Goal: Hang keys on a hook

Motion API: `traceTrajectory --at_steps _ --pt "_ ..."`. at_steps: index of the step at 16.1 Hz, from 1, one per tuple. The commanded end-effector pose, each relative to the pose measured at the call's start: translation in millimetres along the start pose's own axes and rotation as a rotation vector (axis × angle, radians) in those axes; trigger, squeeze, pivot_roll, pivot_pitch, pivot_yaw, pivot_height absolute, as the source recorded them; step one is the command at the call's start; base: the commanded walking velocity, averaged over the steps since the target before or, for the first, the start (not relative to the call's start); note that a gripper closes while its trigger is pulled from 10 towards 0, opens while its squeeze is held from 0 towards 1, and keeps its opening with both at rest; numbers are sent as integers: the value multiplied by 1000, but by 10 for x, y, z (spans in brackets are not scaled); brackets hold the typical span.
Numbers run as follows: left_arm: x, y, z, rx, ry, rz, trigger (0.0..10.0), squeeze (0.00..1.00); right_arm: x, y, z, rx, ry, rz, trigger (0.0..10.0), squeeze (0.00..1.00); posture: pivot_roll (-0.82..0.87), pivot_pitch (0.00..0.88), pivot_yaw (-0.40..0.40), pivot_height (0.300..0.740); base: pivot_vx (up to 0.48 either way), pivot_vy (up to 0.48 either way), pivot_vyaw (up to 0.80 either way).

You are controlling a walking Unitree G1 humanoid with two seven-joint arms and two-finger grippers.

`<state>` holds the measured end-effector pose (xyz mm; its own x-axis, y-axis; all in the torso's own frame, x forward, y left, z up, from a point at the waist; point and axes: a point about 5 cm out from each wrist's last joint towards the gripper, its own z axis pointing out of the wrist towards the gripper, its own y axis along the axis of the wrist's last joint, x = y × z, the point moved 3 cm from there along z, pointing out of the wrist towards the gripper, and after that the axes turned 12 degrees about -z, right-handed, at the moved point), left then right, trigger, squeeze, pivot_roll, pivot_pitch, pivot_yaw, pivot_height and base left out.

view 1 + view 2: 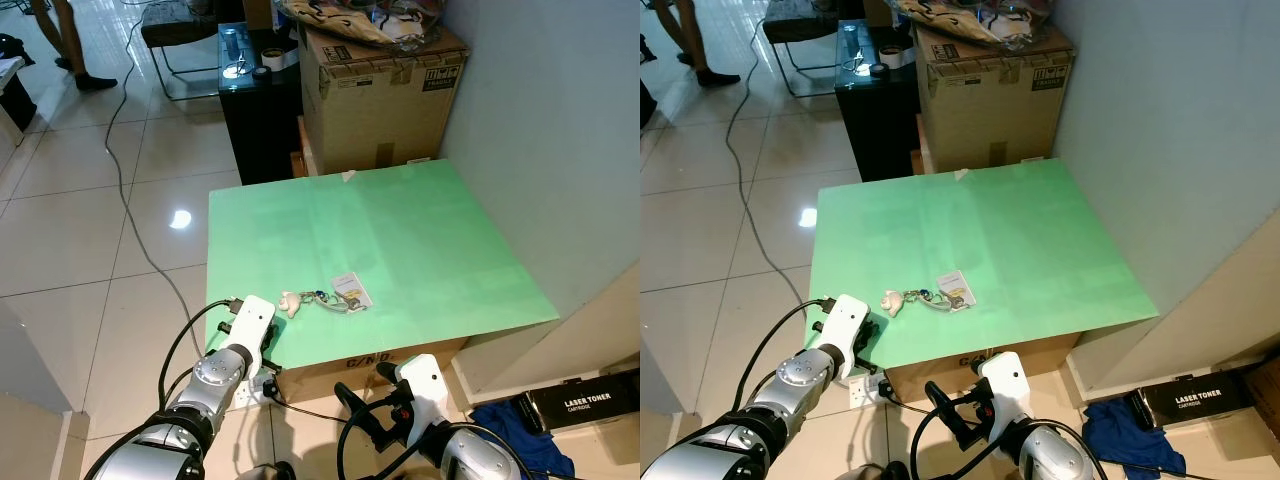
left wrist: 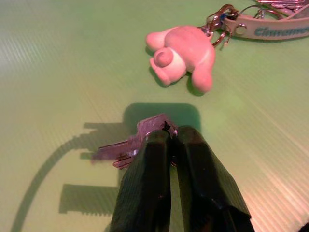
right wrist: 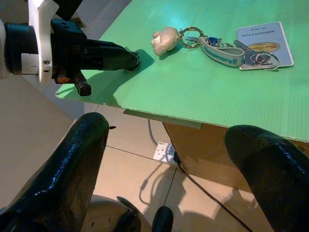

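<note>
While your left tool [image 2: 170, 137] hovers pinched together above the green tabletop [image 1: 420, 220], seemingly holding the hook, the keys [image 1: 330, 297] lie just beyond it. Your right tool [image 3: 178, 159] hangs spread wide just off the edge.

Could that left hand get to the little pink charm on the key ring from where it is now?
Probably yes. The left hand sits low over the green board, fingers shut on the hook, and the pink charm lies just ahead with bare board between. It would have to open first.
</note>
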<state>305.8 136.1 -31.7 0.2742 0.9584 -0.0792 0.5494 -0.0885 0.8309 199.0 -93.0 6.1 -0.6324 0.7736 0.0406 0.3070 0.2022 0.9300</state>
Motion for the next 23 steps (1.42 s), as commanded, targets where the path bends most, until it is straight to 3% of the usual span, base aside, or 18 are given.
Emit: traceTrajectory --at_steps 1,11,13,14,15,16,22,23 --pt "-5 -101 -17 34 1 -36 0 0 15 25 -9 -8 6 5 10000 0 -220 92 86 740 0 0 0" --pt "154 469 -4 -184 -32 -221 0 0 -40 49 49 -13 11 -8 10000 0 -188 45 85 740 0 0 0" --pt "127 515 -11 -209 -54 -193 0 0 -37 48 55 -12 14 -10 10000 0 -187 39 84 740 0 0 0" --pt "99 498 -14 -204 -61 -144 10000 0 -32 48 57 -12 15 -11 10000 0 -188 39 86 740 0 0 0" --pt "84 486 -32 -212 -77 -91 10000 0 -29 45 57 -11 14 -10 10000 0 -189 40 88 740 0 0 0" --pt "71 462 -58 -217 -104 -48 10000 1000 -26 40 55 -10 12 -9 10000 0 -189 41 88 740 0 0 0" --pt "160 325 -88 -157 -91 -25 10000 1000 -25 36 60 -12 6 -2 10000 0 -192 55 93 740 0 0 0" --pt "176 266 -84 -127 -75 -52 10000 1000 -32 42 58 -13 5 -3 10000 0 -192 66 94 740 0 0 0"
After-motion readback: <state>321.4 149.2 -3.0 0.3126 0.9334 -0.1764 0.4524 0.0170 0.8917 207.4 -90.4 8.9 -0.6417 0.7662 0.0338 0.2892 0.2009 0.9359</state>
